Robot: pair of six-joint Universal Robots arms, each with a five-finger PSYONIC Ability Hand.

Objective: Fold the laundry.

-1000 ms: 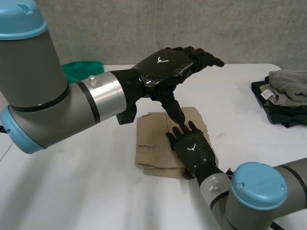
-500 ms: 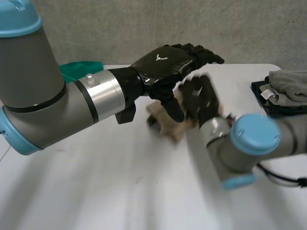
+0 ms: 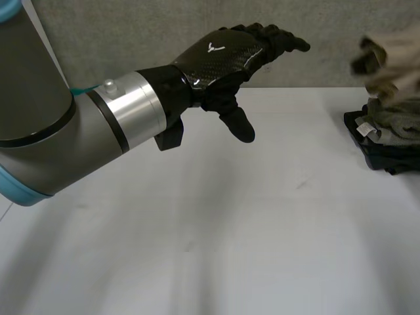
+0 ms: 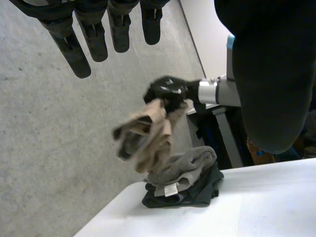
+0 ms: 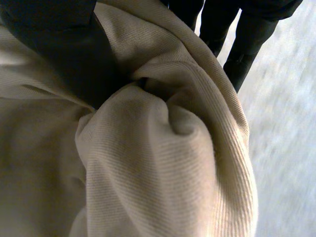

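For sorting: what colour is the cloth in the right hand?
Beige; the cloth shows best in right wrist view.

The white bench point(image 3: 230, 249) has a smooth, matt top. A grey wall point(image 3: 131, 39) of rough, speckled concrete stands along its far edge.

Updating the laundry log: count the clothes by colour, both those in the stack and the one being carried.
1 tan cloth, held in the right hand
1 grey cloth
1 dark cloth, under the grey one
Total: 3
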